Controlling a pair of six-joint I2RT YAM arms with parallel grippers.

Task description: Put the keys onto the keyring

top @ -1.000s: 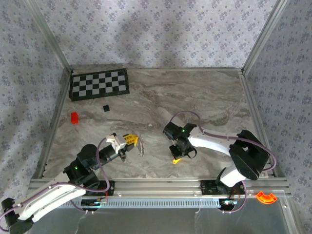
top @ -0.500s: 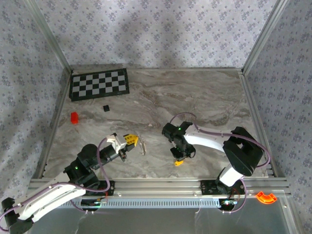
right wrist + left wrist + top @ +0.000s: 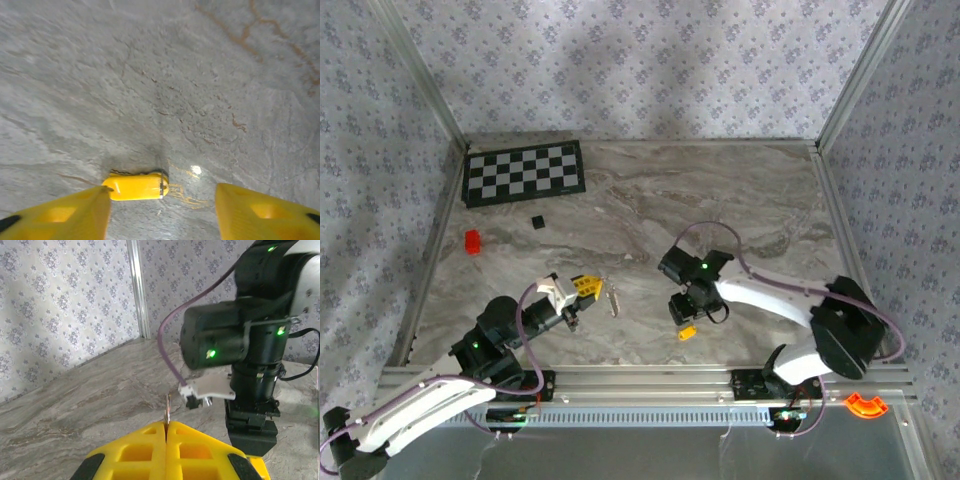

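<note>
**Keyring pinched at left; yellow-headed key lying free at right**

Top external: the left gripper (image 3: 588, 286) is pressing its yellow fingers together on the thin silvery metal keyring (image 3: 612, 300), which is jutting out just past the fingertips. The right gripper (image 3: 685, 320) is pointing down at the grey marble tabletop (image 3: 740, 210), with the small key with a yellow plastic head (image 3: 687, 332) lying just beside its fingers.
Left wrist: the two fingers are meeting at a closed seam, a thin metal edge of the keyring (image 3: 167, 412) standing up from it.
Right wrist: the fingers are standing well apart, gripping nothing. The key (image 3: 136, 186) is lying flat between them, closest to the finger at the view's left.
</note>
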